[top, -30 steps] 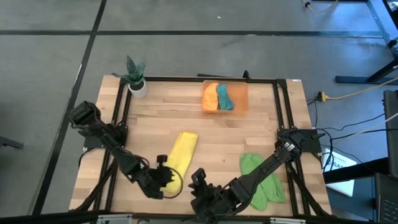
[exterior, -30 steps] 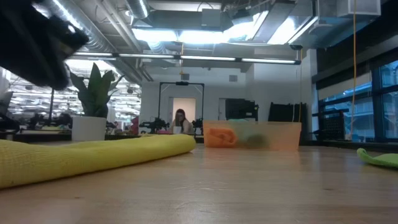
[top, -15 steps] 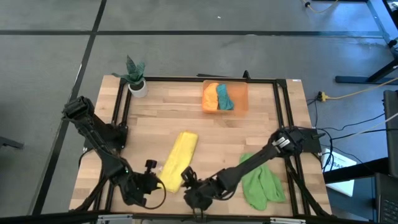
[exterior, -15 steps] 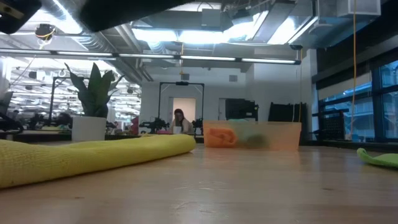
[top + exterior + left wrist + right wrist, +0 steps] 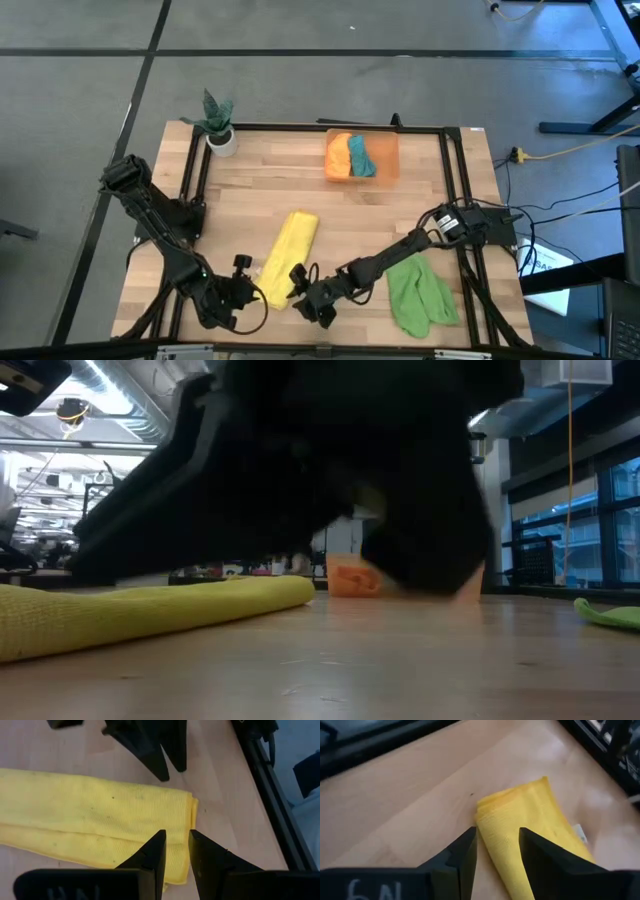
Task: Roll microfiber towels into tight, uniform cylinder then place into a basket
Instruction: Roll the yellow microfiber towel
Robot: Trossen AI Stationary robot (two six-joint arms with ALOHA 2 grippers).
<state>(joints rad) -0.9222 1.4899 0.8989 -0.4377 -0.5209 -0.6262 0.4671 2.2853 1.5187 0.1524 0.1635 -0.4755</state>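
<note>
Yellow towel (image 5: 286,257): a folded strip lying flat on the wooden table (image 5: 400,215), running on a diagonal from mid-table toward the front edge; its near end sits between the two grippers.
Yellow towel, close up: the left wrist view (image 5: 95,832) shows a layered, folded end with a fine weave; the right wrist view (image 5: 535,827) shows the same end from the other side.
Left gripper (image 5: 243,283): low at the front of the table, on the left side of the yellow towel's near end; in its own view (image 5: 176,851) the fingers stand a narrow gap apart above the towel's end, nothing between them.
Right gripper (image 5: 300,288): reached across the front of the table, just beside the right edge of the yellow towel's near end; in its own view (image 5: 497,842) the fingers are spread, with the towel's corner showing in the gap beyond them, not pinched.
Contact: whether either gripper touches the cloth cannot be told.
Green towel (image 5: 420,292): crumpled, unrolled, near the front right of the table, well apart from the yellow one; its edge shows in the low view (image 5: 608,614).
Basket (image 5: 388,160): translucent orange, at the back middle of the table.
Basket contents: an orange towel (image 5: 339,156) and a teal towel (image 5: 361,156) side by side inside it.
Plant pot (image 5: 222,141): white, with a green plant, at the back left corner.
Low view: a dark arm fills most of the picture above the yellow towel (image 5: 150,610).
</note>
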